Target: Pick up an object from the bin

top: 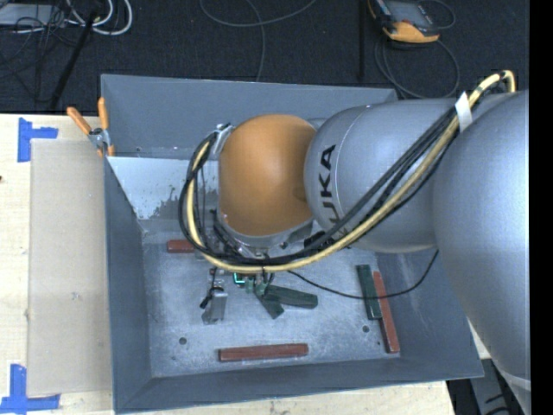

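Two fingers (213, 305) hang apart over the middle of the bin (123, 275); a dark green bent piece (291, 299) lies just beside them at three o'clock, a brown stick (263, 351) at six.

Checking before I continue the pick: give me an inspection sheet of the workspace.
Surface: grey bin floor, speckled.
Job's things: dark green piece beside the gripper; red-brown stick by the front wall; green strip and red strip side by side, right.
Clutter: nothing seen.
Grippers: gripper low over the bin's middle, under the orange cover.
Cables: yellow and black cables along the arm.
Surroundings: loose cables on the dark floor behind.
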{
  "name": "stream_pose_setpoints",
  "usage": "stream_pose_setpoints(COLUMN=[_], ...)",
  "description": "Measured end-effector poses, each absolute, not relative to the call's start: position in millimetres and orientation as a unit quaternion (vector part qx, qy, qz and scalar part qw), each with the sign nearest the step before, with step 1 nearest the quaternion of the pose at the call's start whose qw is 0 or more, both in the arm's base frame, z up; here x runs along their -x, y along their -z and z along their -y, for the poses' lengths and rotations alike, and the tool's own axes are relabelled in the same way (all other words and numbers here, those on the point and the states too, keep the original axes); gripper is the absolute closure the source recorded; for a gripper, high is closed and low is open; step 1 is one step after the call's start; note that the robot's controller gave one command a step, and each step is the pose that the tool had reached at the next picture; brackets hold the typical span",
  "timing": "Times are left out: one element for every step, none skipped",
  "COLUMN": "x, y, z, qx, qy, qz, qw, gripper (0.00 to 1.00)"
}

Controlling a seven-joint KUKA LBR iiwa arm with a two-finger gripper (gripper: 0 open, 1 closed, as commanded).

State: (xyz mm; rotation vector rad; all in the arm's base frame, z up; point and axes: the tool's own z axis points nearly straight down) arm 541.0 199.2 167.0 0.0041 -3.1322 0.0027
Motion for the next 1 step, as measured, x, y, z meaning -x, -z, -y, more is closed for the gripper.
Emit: stream_pose_setpoints(x=[-491.6], y=[-65.4], z=[-135.1], qx=[0.011], qy=[-0.001], qz=[1.000], qw=[0.005], gripper=[0.00])
